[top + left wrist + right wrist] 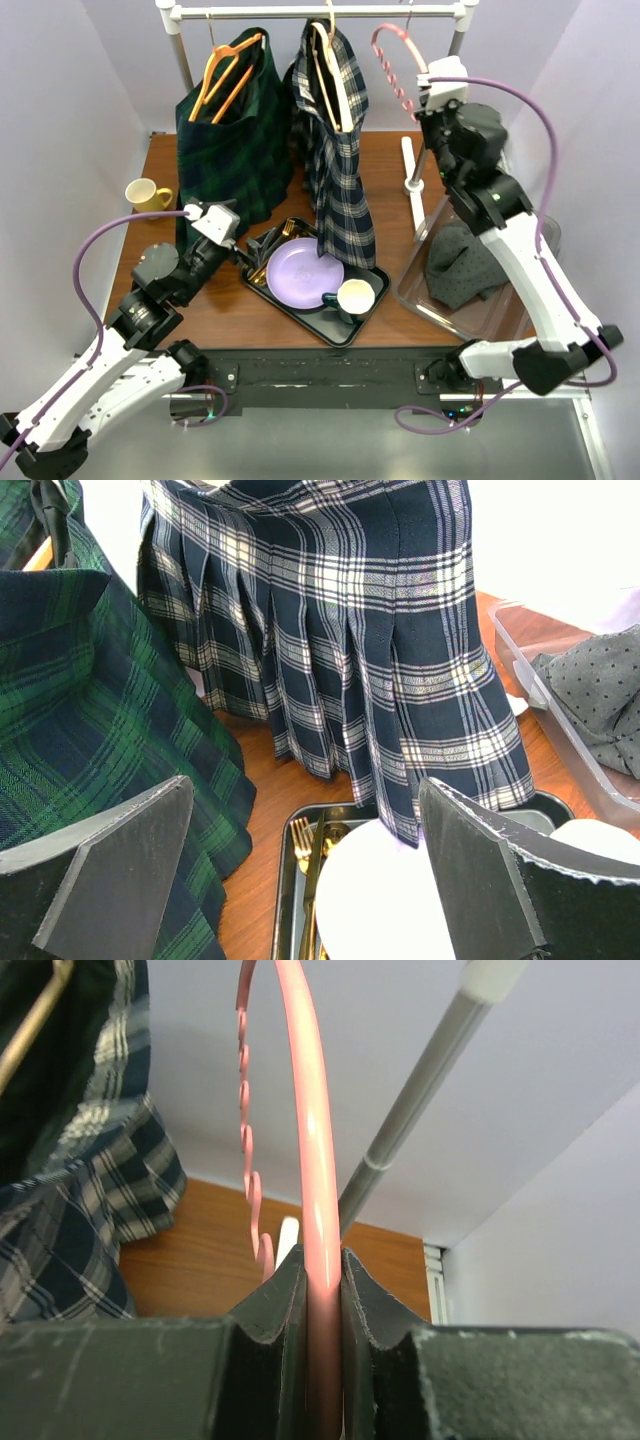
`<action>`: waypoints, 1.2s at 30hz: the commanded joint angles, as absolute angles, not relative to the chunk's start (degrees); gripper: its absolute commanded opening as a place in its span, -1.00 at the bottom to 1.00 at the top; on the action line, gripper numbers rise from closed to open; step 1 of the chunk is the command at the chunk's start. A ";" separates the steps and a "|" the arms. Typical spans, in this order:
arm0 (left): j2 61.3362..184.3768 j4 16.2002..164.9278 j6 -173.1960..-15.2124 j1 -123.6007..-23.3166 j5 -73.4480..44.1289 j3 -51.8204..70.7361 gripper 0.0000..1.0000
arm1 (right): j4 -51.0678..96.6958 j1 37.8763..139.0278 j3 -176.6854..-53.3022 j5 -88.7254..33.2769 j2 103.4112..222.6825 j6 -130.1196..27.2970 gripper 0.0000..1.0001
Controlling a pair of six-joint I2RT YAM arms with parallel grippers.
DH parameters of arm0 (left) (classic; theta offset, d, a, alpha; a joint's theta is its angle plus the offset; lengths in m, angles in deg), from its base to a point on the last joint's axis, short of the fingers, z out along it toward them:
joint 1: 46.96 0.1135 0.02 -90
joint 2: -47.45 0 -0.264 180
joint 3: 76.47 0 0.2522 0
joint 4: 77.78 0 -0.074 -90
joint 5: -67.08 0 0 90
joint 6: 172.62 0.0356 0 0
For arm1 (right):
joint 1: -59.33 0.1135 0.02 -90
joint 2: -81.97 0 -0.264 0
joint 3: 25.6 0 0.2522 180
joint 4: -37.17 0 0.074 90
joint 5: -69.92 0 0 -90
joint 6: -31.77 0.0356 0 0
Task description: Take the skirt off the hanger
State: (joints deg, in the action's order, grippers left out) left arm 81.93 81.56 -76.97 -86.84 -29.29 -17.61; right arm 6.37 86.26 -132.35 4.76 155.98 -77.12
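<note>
- The right gripper (322,1295) pinches narrow on the bare pink plastic hanger (316,1160), which hangs at the white rail (320,12) at one o'clock.
- The left gripper (305,800) gapes wide and empty at eight o'clock.
- The grey dotted skirt (455,265) lies in the clear plastic bin (420,292) at four o'clock, apparently already off.
- Risk: tugging the hanger sideways could jam its hook on the rail, or swing it into the navy-and-white plaid skirt (340,170) at twelve o'clock.

**Figure.** We label two arms, the left arm (100,385) and the right arm (535,270), each built of white link shells joined by rounded black joint housings. We mark a purple cable (82,265) looping beside each arm, a white wrist block (215,220), and dark grey wedge-shaped fingers (120,870) with scuffed, pale edges.
</note>
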 commanded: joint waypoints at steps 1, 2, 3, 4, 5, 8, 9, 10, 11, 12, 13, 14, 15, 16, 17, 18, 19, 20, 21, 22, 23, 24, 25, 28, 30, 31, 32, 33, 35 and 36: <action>81.20 84.51 -76.21 -86.95 -29.25 -18.50 1.00 | 10.32 86.13 -132.45 7.95 156.59 -76.78 -0.96; 81.11 84.51 -76.30 -86.86 -29.34 -18.59 1.00 | 10.40 86.22 -131.74 7.95 155.63 -75.81 -0.85; 81.03 84.42 -76.38 -86.77 -29.34 -18.59 1.00 | 10.58 86.22 -130.95 8.04 154.84 -75.37 -0.59; 81.29 84.59 -76.47 -86.86 -29.25 -18.33 1.00 | 11.01 86.13 -129.72 8.65 154.13 -74.84 -0.48; 81.46 84.42 -77.17 -86.77 -29.25 -17.98 1.00 | 10.76 86.22 -129.19 8.48 152.38 -73.45 -0.36; 84.53 81.96 -79.53 -86.77 -28.99 -12.98 1.00 | 8.13 86.13 -128.74 4.63 148.87 -70.19 0.18; 86.89 80.39 -80.51 -86.77 -28.90 -11.31 1.00 | 4.90 86.22 -129.53 3.22 148.07 -69.22 0.27; 88.13 79.68 -81.39 -86.86 -28.81 -7.73 0.98 | 3.21 86.22 -129.97 1.21 147.36 -68.17 0.34; 89.45 79.06 -83.83 -86.86 -28.46 -5.95 0.97 | 1.63 86.22 -130.41 0.32 145.88 -65.90 0.46; 91.99 78.53 -84.99 -86.86 -27.76 -2.80 0.94 | -0.74 86.22 -130.76 -0.82 145.08 -65.00 0.50; 93.32 78.53 -86.04 -86.95 -27.15 -1.20 0.92 | -1.63 86.22 -130.85 -2.92 144.38 -63.17 0.53; 94.63 78.53 -88.40 -86.86 -26.70 0.47 0.89 | -2.60 86.22 -131.11 -3.64 143.50 -62.10 0.60; 97.61 78.62 -89.64 -86.86 -26.27 3.96 0.86 | -4.43 86.22 -131.90 -4.60 142.45 -60.96 0.61; 99.29 78.79 -90.79 -86.86 -26.09 5.82 0.83 | -5.23 86.13 -132.26 -5.48 142.00 -58.78 0.63; 100.87 78.88 -92.80 -86.77 -26.08 7.76 0.79 | -6.03 86.22 -132.52 -7.76 141.56 -58.41 0.65; 104.11 79.66 -93.52 -86.86 -26.35 11.17 0.77 | -7.43 86.22 -132.96 -9.08 140.77 -56.31 0.68; 105.71 80.19 -94.13 -86.86 -26.61 12.68 0.75 | -7.96 86.22 -133.05 -10.14 140.33 -54.73 0.68; 107.37 80.89 -95.18 -86.86 -27.13 14.18 0.73 | -8.32 86.22 -132.88 -11.20 139.89 -53.49 0.68; 110.61 82.38 -95.63 -86.95 -28.27 16.98 0.72 | -8.23 86.22 -131.83 -13.12 138.75 -52.09 0.68; 112.30 83.09 -96.50 -86.95 -28.63 18.40 0.70 | -7.45 86.22 -130.78 -14.97 138.13 -49.81 0.68; 114.05 83.71 -96.95 -86.86 -28.89 19.98 0.69 | -6.48 86.31 -129.37 -16.90 137.26 -48.92 0.68; 117.90 85.02 -97.39 -86.95 -28.72 23.47 0.68 | -3.95 86.22 -126.49 -19.79 136.64 -48.13 0.68; 119.85 85.55 -98.52 -86.95 -28.46 25.42 0.68 | -3.05 86.31 -125.24 -21.65 135.76 -47.07 0.68; 128.29 86.09 -100.02 -86.95 -28.19 34.12 0.65 | -1.82 86.22 -122.68 -23.77 135.40 -45.75 0.68; 134.60 84.26 -100.64 -86.95 -30.37 41.22 0.62 | -1.82 86.22 -121.72 -24.74 135.32 -45.57 0.68; 136.55 83.46 -101.08 -86.86 -31.17 43.35 0.61 | -1.47 86.22 -121.37 -25.61 135.23 -45.48 0.68; 138.31 82.93 -101.08 -86.95 -31.88 45.11 0.60 | -1.12 86.31 -121.01 -25.88 134.88 -45.39 0.68; 141.11 82.75 -100.99 -86.95 -33.54 47.31 0.58 | -0.33 86.22 -120.23 -25.88 134.70 -45.22 0.68; 143.24 83.10 -100.47 -86.86 -34.52 48.64 0.57 | 0.64 86.22 -119.43 -26.76 134.09 -44.52 0.68; 144.99 83.27 -100.12 -86.95 -34.78 49.78 0.56 | 1.43 86.31 -118.82 -27.20 133.91 -44.17 0.68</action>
State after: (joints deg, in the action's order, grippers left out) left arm 141.45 82.66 -99.22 -86.84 -30.89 44.73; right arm -3.59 86.26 -120.00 -23.48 135.13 -46.74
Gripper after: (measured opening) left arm 0.788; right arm 0.841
